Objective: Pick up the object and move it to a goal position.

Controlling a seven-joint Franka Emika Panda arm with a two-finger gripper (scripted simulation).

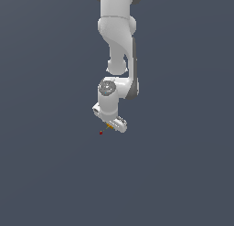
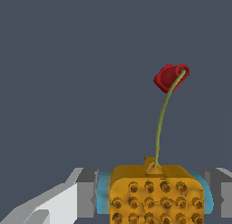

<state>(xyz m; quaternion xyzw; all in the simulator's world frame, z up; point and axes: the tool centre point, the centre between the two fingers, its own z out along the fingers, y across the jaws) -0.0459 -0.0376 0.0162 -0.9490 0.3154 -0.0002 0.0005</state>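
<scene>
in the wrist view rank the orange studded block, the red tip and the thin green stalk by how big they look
1. orange studded block, by far the largest, though it is nearest the camera and cut off by the frame
2. red tip
3. thin green stalk, long but very slim; close to the red tip in area

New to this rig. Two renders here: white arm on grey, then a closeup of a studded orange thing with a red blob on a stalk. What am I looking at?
Both are simulator renders of one moment. The exterior view is from a camera off the arm: the white jointed shape is a Franka Panda robot arm, reaching down to its gripper over a plain grey floor. The wrist view is from a camera on the wrist, looking past the fingers. Between them sits the object, an orange-yellow studded block with cyan edges; the gripper looks shut on it. A thin green stalk rises from it to a red tip, which shows as the red speck in the exterior view.
</scene>
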